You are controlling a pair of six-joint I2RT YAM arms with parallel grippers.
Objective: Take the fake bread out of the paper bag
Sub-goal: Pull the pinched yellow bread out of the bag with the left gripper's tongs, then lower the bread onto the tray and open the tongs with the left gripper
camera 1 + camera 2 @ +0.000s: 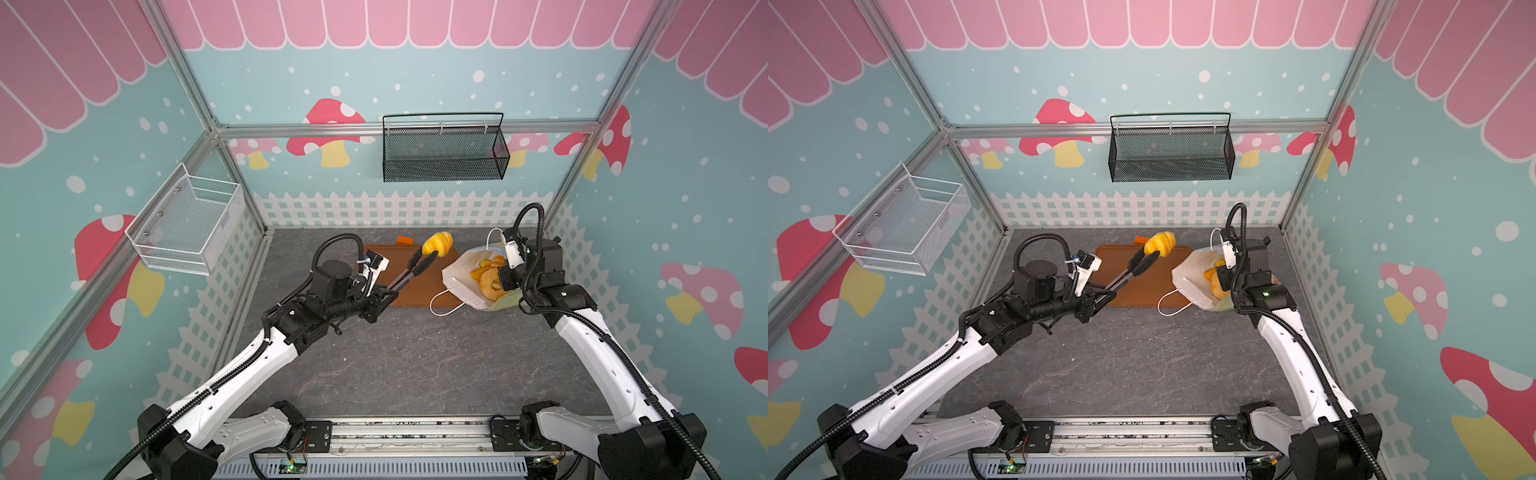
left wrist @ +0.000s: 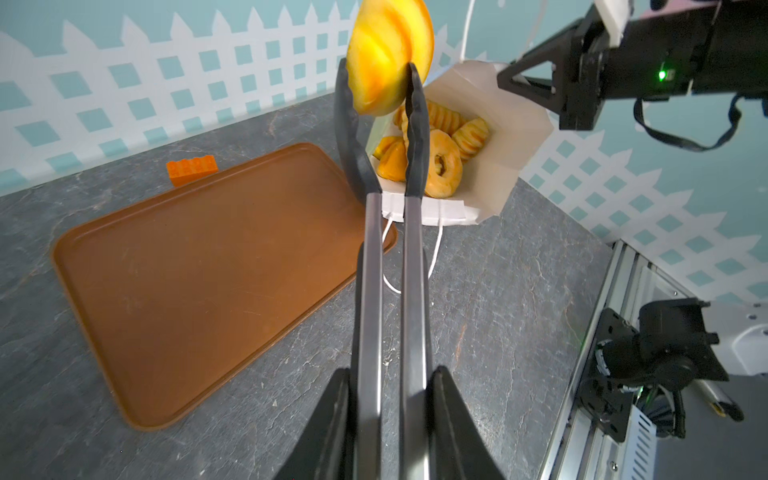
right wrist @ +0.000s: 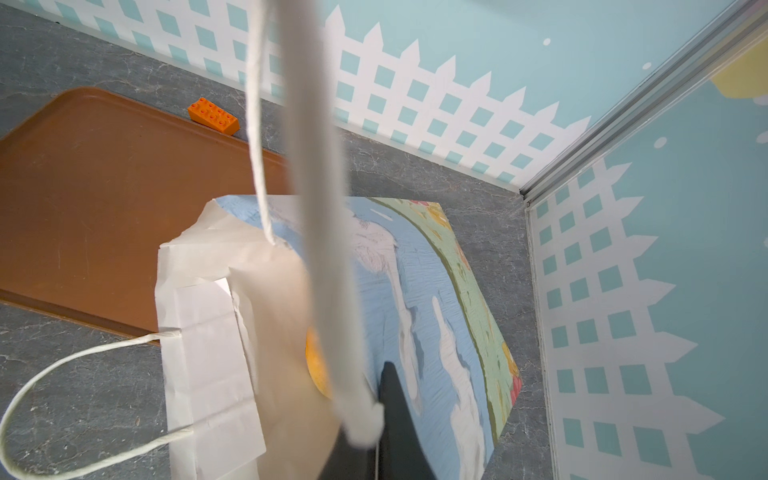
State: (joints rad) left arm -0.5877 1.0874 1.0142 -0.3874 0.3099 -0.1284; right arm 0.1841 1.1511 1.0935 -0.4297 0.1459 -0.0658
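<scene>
Holding one pastry (image 1: 437, 243) in tongs (image 1: 417, 266), left gripper (image 2: 395, 419) is clamping the tong handles. Pastry is hanging outside the paper bag (image 1: 459, 286), by the tray (image 2: 208, 270) edge. Tray is carrying nothing; several fake bread (image 2: 444, 162) pcs are sitting in the bag. Right gripper (image 3: 374, 419) is pinching the cord handle (image 3: 320, 208), clear only via right wrist cam; left wrist cam is showing the bag's inside best.

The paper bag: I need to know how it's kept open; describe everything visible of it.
The paper bag lies tilted on the table, mouth open beside a corner of the brown tray. White inside; blue sky-and-cloud print and a green band outside. The right tool holds one white cord handle up; the other lies slack on the table. Yellow pastries sit inside.
</scene>
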